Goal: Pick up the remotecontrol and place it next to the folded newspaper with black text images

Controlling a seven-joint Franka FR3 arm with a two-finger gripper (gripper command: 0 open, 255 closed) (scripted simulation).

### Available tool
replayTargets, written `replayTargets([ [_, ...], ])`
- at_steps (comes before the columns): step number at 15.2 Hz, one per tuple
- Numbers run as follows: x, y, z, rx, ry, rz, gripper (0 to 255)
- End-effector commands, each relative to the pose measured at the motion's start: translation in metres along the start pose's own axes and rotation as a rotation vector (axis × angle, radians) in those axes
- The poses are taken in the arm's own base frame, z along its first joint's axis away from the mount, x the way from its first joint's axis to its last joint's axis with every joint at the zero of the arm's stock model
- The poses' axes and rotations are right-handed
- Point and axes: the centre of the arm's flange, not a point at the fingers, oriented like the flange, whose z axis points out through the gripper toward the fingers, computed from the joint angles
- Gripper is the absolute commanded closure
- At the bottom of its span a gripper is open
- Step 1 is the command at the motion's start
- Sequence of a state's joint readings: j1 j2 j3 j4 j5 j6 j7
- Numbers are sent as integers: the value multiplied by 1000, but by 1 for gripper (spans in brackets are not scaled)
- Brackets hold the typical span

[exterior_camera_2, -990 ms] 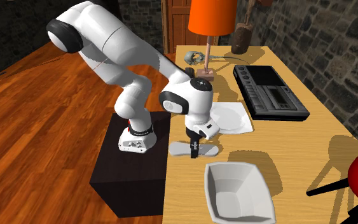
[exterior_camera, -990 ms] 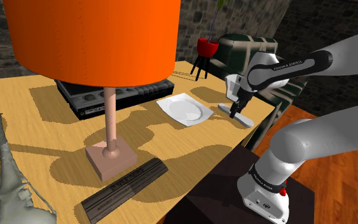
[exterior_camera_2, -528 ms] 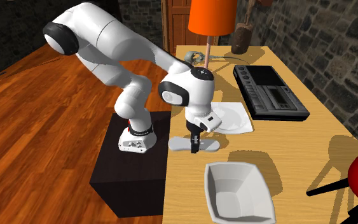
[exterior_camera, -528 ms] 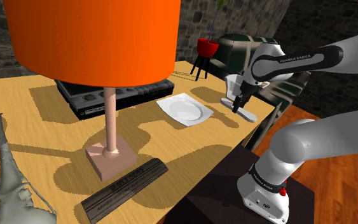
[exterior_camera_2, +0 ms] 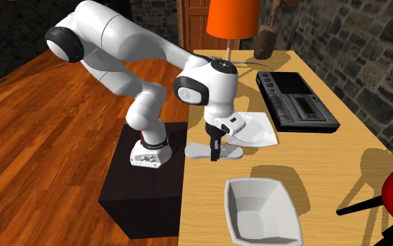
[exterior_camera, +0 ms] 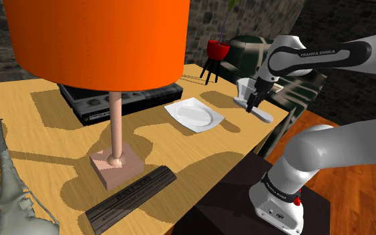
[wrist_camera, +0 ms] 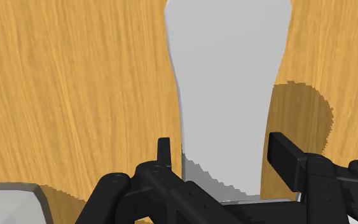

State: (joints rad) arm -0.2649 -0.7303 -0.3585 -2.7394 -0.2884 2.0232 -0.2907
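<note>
Black hand (wrist_camera: 222, 146) pinching a smooth pale grey waisted remote control (wrist_camera: 227, 76), over wood-grain table (wrist_camera: 75, 95)

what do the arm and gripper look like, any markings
The arm is glossy white with rounded links and dark grey bands at the joints; one band carries white FRANKA EMIKA lettering. A small red mark sits near its foot. The gripper is all black, with two blocky fingers.
</note>
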Motion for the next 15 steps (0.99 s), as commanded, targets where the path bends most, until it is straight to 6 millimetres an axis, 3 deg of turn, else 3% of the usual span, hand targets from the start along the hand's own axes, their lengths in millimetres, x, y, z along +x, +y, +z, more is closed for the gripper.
replayTargets([
  [1, 2, -19, -4, 0, 0, 1, 255],
  [15, 35, -201, -9, 0, 0, 1, 255],
])
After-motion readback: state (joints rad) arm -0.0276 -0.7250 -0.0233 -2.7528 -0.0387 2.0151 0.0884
